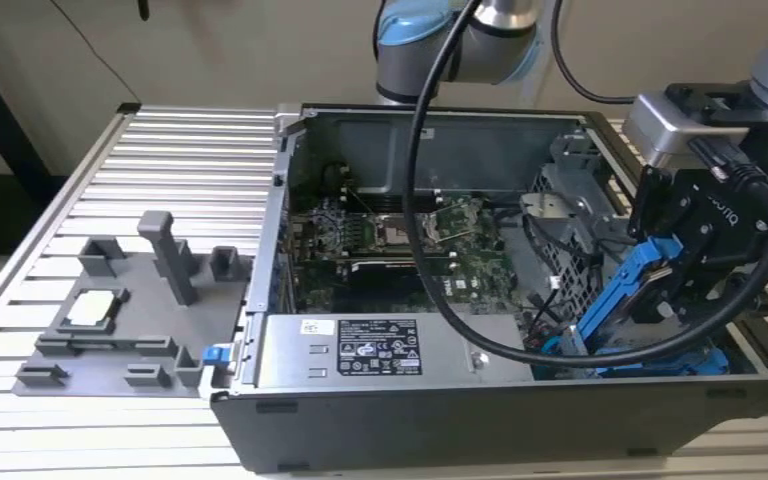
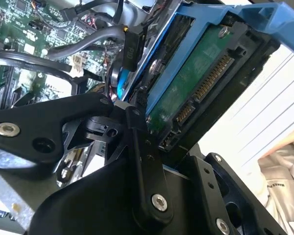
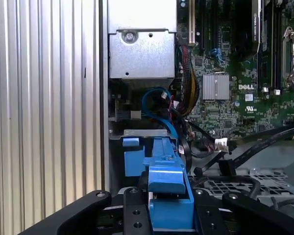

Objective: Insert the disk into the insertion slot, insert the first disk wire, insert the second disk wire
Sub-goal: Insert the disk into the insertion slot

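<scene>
Gripper nearly vertical — disk [image 1: 628,285] clamped in hand [image 3: 169,215], over case [image 1: 357,410]

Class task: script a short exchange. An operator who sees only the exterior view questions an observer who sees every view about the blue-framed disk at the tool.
Operator: What is on the disk's far face?
Observer: In the second wrist view the disk shows a green board side with a row of connector contacts.
Operator: How does the tool hold it?
Observer: In the first wrist view the tool clamps the disk from both sides, its blue end facing the camera.
</scene>
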Controlling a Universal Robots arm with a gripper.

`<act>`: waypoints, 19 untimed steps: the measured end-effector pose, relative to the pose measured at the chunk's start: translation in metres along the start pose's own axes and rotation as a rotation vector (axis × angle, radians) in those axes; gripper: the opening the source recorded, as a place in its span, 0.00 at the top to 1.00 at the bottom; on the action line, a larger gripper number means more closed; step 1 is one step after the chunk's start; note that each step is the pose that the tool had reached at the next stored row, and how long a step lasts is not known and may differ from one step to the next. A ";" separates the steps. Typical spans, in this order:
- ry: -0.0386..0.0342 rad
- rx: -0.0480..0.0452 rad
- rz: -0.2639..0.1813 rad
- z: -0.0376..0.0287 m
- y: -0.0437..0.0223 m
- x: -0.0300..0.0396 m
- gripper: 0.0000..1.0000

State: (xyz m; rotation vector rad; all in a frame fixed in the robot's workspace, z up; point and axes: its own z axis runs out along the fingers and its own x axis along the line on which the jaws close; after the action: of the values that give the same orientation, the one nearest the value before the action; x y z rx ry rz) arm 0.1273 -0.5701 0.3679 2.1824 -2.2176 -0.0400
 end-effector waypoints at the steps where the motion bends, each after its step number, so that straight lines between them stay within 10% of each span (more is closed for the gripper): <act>1: 0.0000 0.0000 0.000 0.0007 0.0000 0.0000 0.67; 10: 0.0001 0.0000 0.000 0.0007 0.0000 0.0000 0.60; 19: 0.0204 0.0003 0.001 -0.0264 0.0011 -0.0008 0.60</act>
State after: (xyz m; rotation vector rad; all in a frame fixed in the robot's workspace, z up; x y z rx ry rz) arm 0.1273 -0.5692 0.3943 2.1720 -2.2080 -0.0173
